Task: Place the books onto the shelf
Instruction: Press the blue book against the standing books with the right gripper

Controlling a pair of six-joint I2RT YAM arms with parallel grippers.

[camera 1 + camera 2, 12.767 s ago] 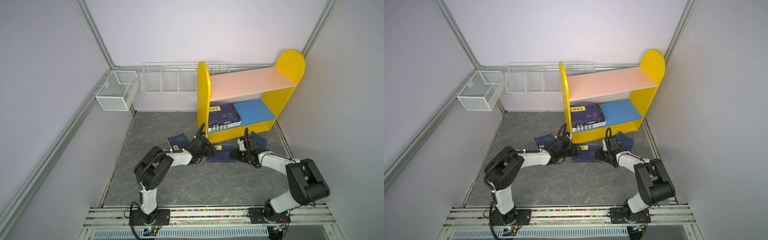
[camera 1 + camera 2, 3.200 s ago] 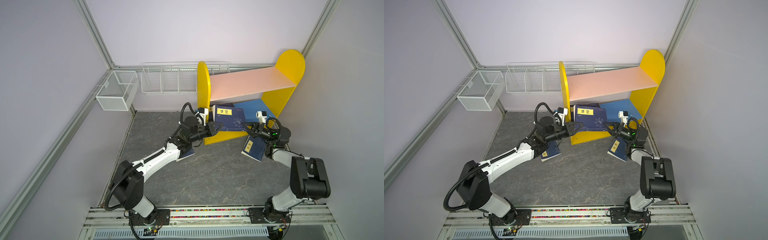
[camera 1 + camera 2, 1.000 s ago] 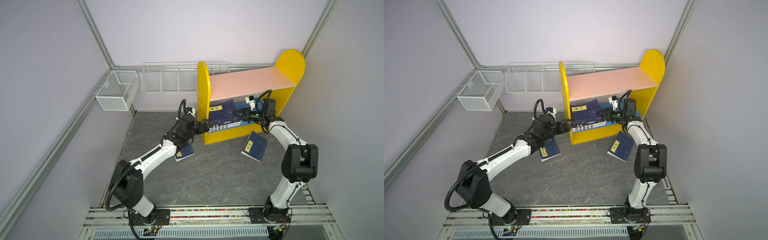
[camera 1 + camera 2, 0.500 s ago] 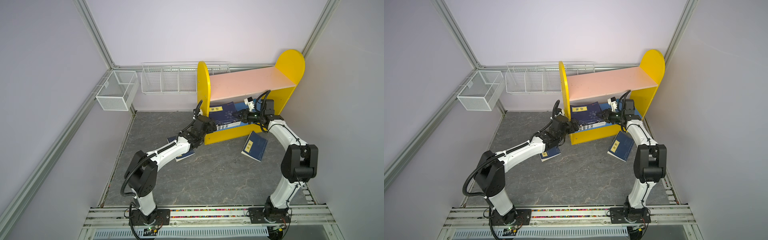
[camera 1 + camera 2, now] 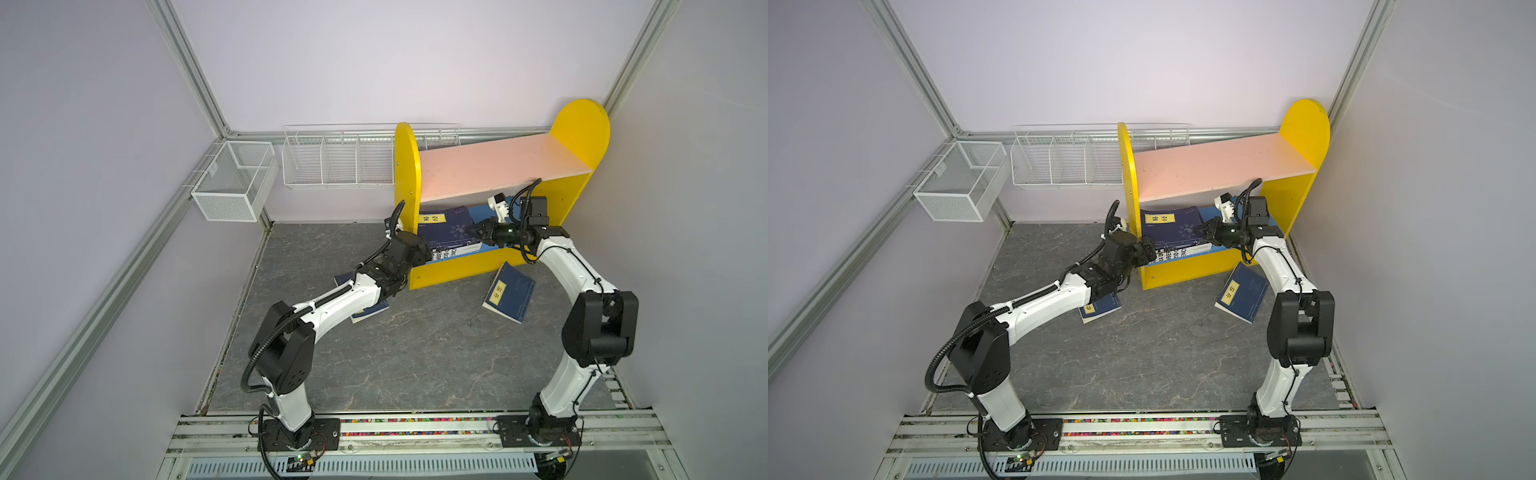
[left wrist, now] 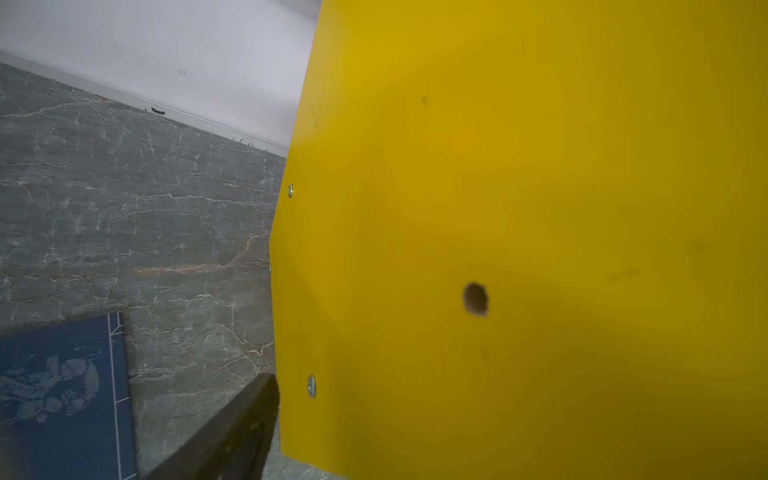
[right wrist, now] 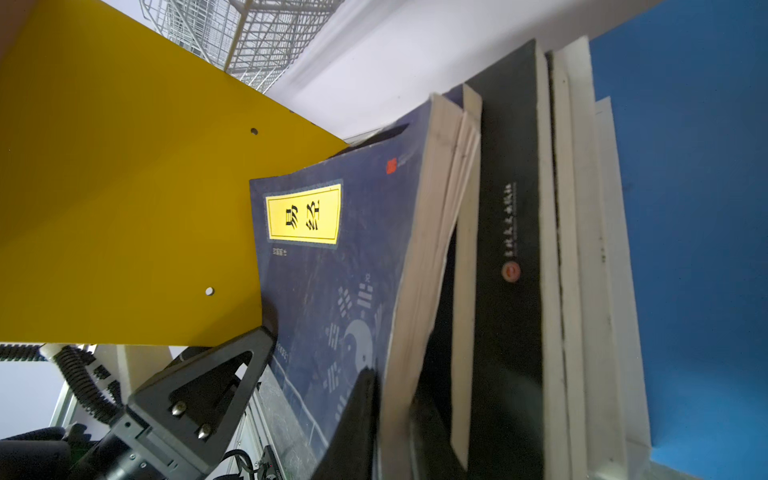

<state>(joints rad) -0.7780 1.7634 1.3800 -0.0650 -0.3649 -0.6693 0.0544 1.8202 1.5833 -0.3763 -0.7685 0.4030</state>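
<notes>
right gripper point(image 5: 478, 231), jaws almost together, pinching the edge of the navy 易经 paperback point(image 5: 451, 226), presses it against the stack point(image 7: 513, 199) on the blue board point(image 7: 685, 208) of the shelf point(image 5: 498, 166), likely seating it; left gripper point(image 5: 422, 253), spread and empty, seems to brace the side panel point(image 6: 498, 187)

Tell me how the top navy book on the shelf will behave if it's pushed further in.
Likely floppy: the book is a thin paperback whose pages bow and fan beside the right gripper, so it may buckle before sliding. Probably light, being so thin. It rests on a stack of other books, so a push could swivel it.
</notes>
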